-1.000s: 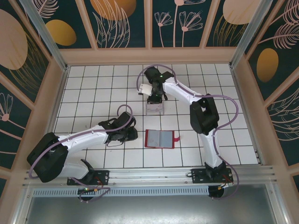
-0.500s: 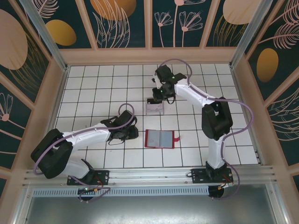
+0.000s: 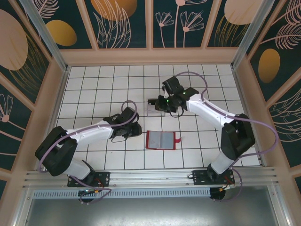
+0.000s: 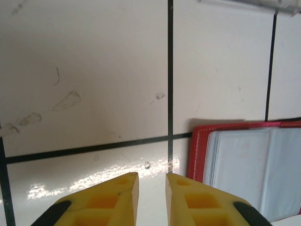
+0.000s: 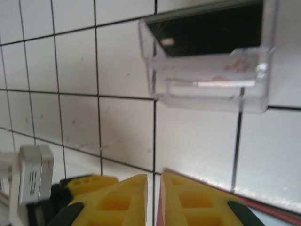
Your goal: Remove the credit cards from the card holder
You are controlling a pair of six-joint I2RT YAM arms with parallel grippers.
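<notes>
- table (image 3: 94,84): white tiles, dark grid lines, glossy; glare streak on the near tile in left wrist view
- clear box (image 3: 156,109): upright on the table, about mid-width, slightly toward the back; in right wrist view see-through walls, sitting across a grid line, faint reddish marks on the front wall
- smudges (image 4: 66,100): on a tile left of a grid line, left wrist view; small speck (image 4: 160,96) just beside that line
- walls (image 3: 122,23): dark teal panels, orange and peach ovals, pale leaf and flower outlines, light wooden frames
- metal posts (image 3: 44,33): slanted, one in each back corner
- rail (image 3: 150,175): aluminium, along the table's near edge; grey sheet (image 3: 150,212) below it
</notes>
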